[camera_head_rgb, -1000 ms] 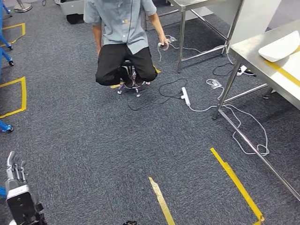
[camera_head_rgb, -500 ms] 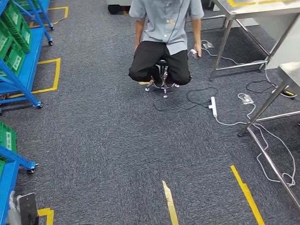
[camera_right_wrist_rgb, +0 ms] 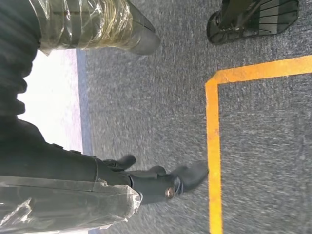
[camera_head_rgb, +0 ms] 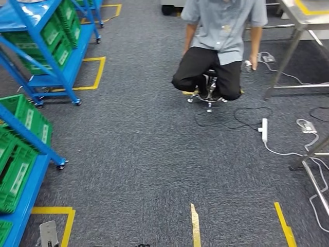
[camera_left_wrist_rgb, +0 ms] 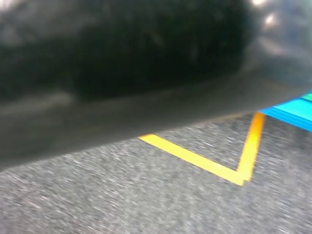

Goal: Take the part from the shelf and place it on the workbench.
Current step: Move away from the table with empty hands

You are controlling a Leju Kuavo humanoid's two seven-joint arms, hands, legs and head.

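Blue wheeled shelf [camera_head_rgb: 58, 77] at the left on grey carpet, tilted tiers loaded with green bins [camera_head_rgb: 23, 121]. Steel bench [camera_head_rgb: 306, 10] at the far right. Part itself not discernible.

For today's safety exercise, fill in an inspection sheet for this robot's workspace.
Surface: grey carpet, yellow tape marks.
Job's things: blue shelves holding green bins; part not made out.
Clutter: nothing seen.
Hands: right hand empty, fingers apart; left arm at picture edge, hand unclear.
Cables: white power strip and loose cables on carpet.
Surroundings: person crouched on stool; steel table beside.
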